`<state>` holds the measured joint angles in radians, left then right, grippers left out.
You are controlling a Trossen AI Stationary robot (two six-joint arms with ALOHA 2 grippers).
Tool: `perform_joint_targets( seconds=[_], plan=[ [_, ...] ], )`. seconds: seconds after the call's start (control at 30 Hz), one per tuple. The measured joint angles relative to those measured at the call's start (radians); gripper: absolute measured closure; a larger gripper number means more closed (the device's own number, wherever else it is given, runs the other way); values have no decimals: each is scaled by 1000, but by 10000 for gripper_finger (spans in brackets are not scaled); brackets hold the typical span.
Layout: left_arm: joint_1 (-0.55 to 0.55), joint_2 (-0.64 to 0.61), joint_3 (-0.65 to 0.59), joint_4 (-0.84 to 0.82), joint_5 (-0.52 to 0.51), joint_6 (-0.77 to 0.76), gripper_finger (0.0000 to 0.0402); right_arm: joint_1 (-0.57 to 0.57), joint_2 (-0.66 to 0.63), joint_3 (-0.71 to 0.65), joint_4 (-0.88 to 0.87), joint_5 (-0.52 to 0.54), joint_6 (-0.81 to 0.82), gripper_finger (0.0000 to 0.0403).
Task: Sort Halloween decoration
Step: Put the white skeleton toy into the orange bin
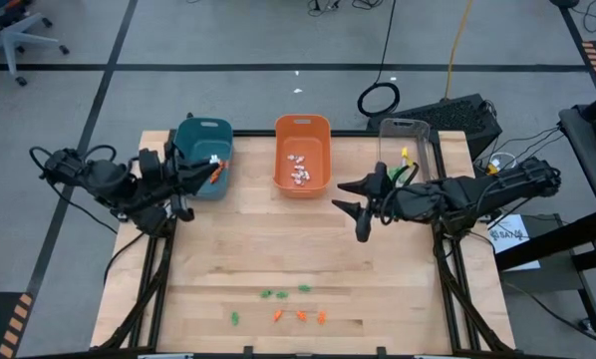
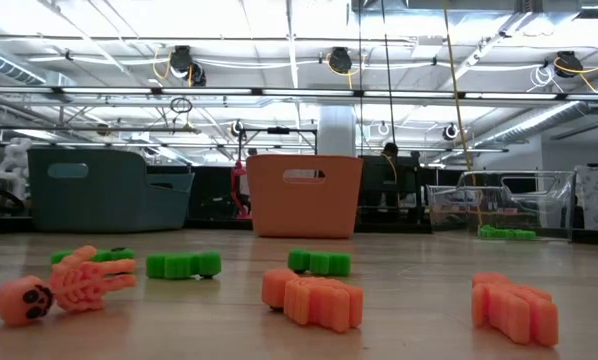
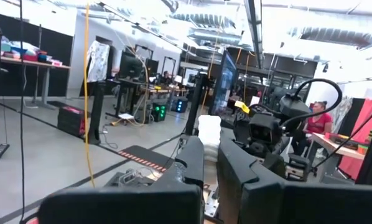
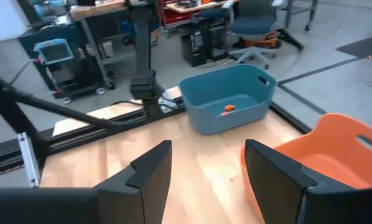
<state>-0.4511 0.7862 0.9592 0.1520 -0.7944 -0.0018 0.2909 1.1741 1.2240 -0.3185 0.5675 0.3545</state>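
Observation:
Several tiny Halloween decorations lie near the table's front edge: green ones [image 1: 268, 294] [image 2: 184, 264] and orange ones [image 1: 301, 315] [image 2: 314, 298], among them an orange skeleton [image 2: 64, 285]. One orange piece [image 4: 228, 109] lies in the teal bin [image 1: 203, 160]. White pieces [image 1: 298, 170] lie in the orange bin [image 1: 302, 150], and green ones [image 2: 506, 233] in the clear bin [image 1: 410, 150]. My left gripper [image 1: 214, 170] [image 3: 211, 155] is shut on a small white piece, raised at the teal bin's near right corner. My right gripper [image 1: 351, 209] [image 4: 208, 162] hangs open and holds nothing, above the table between the orange and clear bins.
The three bins stand in a row along the table's far edge. Bare wood lies between the bins and the trinkets at the front. A dark keyboard-like box [image 1: 457, 115] and cables sit beyond the far right corner.

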Motion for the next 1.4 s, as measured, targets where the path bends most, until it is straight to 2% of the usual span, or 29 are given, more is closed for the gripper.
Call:
perform_joint_targets(
  seconds=[0.17,0.4,0.67,0.97,1.2,1.4],
  plan=[
    [0,13,0,7,-31,5,388,0,1,0,1,-77,4,216],
    [0,11,0,44,-31,68,388,0,1,0,0,-73,67,216],
    [0,6,0,57,25,68,388,0,6,0,-1,-73,235,216],
    [5,6,0,66,31,68,388,2,6,0,-1,-73,407,216],
    [116,35,17,64,42,63,388,4,7,0,-1,-73,460,216],
    [286,106,69,-4,156,60,388,5,7,0,-29,-74,471,216]
  ],
)
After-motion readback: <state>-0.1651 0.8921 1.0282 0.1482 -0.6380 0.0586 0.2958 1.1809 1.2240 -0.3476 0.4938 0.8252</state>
